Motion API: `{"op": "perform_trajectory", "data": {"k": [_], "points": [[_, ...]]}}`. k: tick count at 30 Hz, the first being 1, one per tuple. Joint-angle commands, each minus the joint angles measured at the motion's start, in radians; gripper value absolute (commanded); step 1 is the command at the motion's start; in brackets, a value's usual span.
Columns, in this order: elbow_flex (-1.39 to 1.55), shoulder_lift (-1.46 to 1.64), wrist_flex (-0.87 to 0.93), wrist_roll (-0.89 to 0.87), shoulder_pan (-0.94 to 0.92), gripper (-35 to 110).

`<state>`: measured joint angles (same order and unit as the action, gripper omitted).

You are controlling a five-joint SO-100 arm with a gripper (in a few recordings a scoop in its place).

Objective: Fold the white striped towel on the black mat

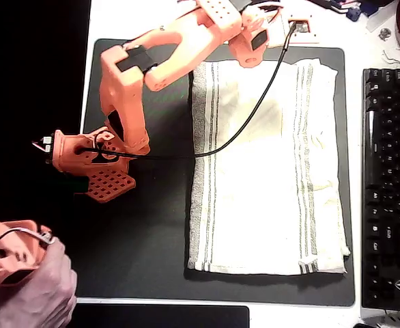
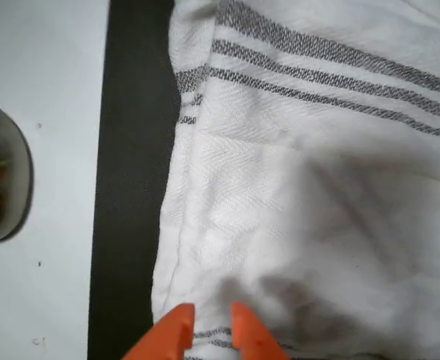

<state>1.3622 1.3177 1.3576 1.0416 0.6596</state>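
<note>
Towel lying flat on the mat

The white striped towel [image 1: 265, 171] covers part of the black mat [image 1: 145, 239]; pincer [image 2: 209, 326] slightly open at its edge.

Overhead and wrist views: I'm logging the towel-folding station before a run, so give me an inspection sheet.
Surface: black mat on a white table.
Job's things: white striped towel lying flat on the mat, folded over.
Clutter: black keyboard at the right of the overhead view; metal object beside the mat.
Grippers: gripper over the towel's edge, fingers nearly closed, holding nothing.
Cables: black cable draped across the towel.
Surroundings: small items along the table's top edge.
</note>
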Motion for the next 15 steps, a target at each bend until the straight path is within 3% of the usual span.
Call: {"op": "perform_trajectory", "data": {"k": [1,15], "points": [[-0.074,-0.051,0.015,-0.011,0.014,11],[-0.35,-0.334,0.069,-0.038,0.038,17]]}}
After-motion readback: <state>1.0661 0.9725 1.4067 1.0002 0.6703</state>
